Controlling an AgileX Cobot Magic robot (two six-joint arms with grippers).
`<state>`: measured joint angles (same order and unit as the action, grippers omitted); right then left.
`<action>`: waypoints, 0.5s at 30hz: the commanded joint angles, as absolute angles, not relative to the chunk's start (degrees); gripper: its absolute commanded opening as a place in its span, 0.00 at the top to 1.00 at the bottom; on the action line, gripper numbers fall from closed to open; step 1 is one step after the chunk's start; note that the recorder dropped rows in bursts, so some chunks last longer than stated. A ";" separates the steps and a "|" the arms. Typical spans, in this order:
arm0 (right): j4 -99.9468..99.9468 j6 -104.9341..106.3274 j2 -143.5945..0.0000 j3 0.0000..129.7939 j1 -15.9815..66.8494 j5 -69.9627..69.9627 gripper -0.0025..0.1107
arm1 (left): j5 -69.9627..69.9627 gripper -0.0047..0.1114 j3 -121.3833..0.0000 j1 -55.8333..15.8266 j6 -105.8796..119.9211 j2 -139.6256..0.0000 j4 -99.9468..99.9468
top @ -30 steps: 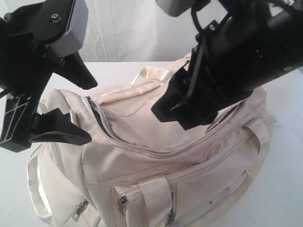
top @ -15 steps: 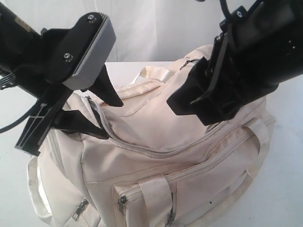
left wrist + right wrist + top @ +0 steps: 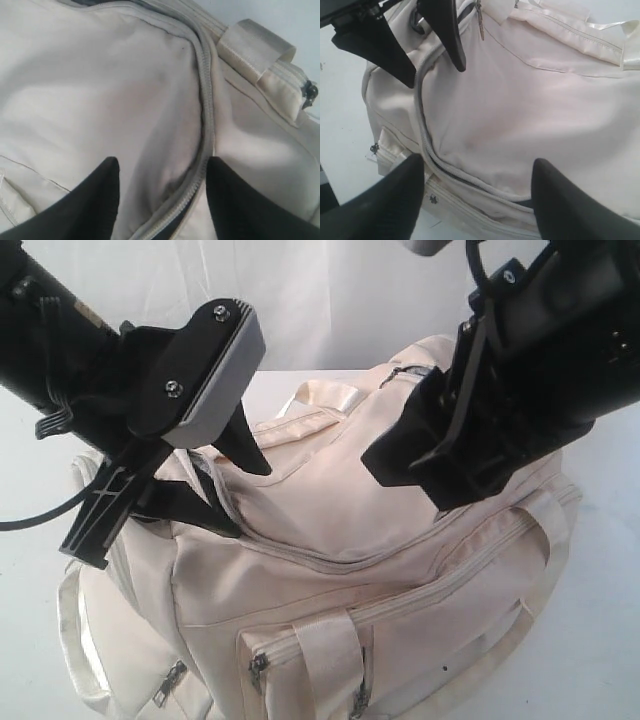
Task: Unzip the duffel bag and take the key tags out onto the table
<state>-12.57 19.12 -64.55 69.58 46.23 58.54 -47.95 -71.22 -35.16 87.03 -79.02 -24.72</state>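
- Rightward in the exterior view, the left claw [image 3: 250, 500] has swung in over the last second from the bag's end to the upper corner of the duffel bag [image 3: 400, 570], while the right claw [image 3: 405, 485] has drawn up and to the right, off the middle of the top panel; the bag itself lies where it did.
- One duffel bag is in view, resting on the white counter [image 3: 610, 640] and filling most of it, with one claw over each half.
- Two claws show, both black, both about half open and holding nothing.
- In the left wrist view the left claw [image 3: 162, 160] straddles the main zipper [image 3: 205, 100], one finger on each side of it; whether the tips touch the fabric cannot be told.
- The right claw [image 3: 477, 160] hangs above the bag's smooth top panel, near the curved zipper line.
- The bag is cream fabric, soft and creased, with matching zips.
- Its main zipper runs in a long curve across the top; a narrow dark slit shows along it near the left claw.
- Two strap handles are visible: one [image 3: 330, 395] lying across the far top, one [image 3: 330, 650] looped on the near side.
- Three small dark zipper pulls [image 3: 258, 665] hang on the near-side pockets.
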 commanded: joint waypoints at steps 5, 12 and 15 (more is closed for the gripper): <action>-11.90 18.85 -64.13 69.90 46.40 58.74 0.46 | -48.38 0.67 -70.74 -35.44 87.39 -80.11 -25.54; -11.76 18.85 -64.13 69.90 46.40 58.77 0.46 | -43.28 0.96 -72.79 -35.44 78.71 -79.82 -25.51; -11.76 18.85 -64.13 69.90 46.40 58.77 0.46 | -34.59 0.96 -73.39 -34.24 63.78 -79.04 -19.35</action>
